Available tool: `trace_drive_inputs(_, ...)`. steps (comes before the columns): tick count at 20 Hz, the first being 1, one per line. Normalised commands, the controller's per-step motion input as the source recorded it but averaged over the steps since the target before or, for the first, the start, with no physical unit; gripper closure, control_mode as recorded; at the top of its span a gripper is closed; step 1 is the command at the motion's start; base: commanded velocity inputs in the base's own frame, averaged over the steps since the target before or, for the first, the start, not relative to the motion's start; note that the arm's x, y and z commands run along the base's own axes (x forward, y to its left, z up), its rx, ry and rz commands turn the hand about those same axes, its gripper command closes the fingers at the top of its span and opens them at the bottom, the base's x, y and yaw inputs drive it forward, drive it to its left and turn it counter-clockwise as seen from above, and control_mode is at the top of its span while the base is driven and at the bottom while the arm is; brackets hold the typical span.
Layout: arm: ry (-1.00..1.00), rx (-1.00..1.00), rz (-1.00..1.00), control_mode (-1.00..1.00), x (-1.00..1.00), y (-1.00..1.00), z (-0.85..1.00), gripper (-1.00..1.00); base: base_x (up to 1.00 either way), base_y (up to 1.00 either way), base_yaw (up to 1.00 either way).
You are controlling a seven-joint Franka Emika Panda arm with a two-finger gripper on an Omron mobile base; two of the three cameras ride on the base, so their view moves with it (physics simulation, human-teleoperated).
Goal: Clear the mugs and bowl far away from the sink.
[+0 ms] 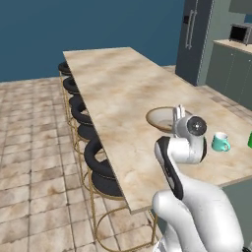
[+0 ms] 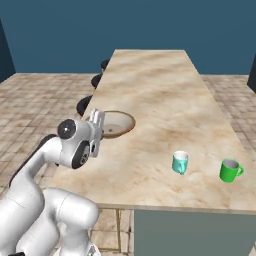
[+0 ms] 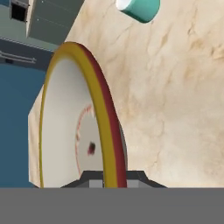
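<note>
The bowl, cream inside with a tan-gold rim, is held up in the air above the marble island counter. My gripper is shut on the bowl's near rim, which runs between the two fingertips in the hand view. A teal mug stands to the right of the bowl. Further right stands a green mug. The sink is out of view.
Black bar stools line the counter's left edge. A dark fridge and a microwave on cabinets stand at the back right. The counter stretches bare toward its far end.
</note>
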Motion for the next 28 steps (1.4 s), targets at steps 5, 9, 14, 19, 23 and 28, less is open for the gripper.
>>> trace_drive_inputs(5,0.06,0.02,0.0,-1.0,0.71,0.0,-0.35,1.0,0.0,0.0,0.0)
trace_drive_inputs(9,0.14,0.04,0.0,-1.0,0.62,0.0,-0.45,1.0,0.0,0.0,0.0)
trace_drive_inputs(14,0.17,0.06,0.0,-1.0,0.51,0.0,-0.55,1.0,0.0,0.0,0.0)
trace_drive_inputs(19,0.13,0.05,0.01,-1.0,0.37,0.0,-0.66,1.0,0.0,0.0,0.0)
trace_drive_inputs(23,0.09,0.05,0.03,-1.0,0.29,0.0,-0.74,1.0,0.0,0.0,0.0)
trace_drive_inputs(28,0.1,0.06,0.03,-1.0,0.23,0.0,-0.8,1.0,0.0,0.0,0.0)
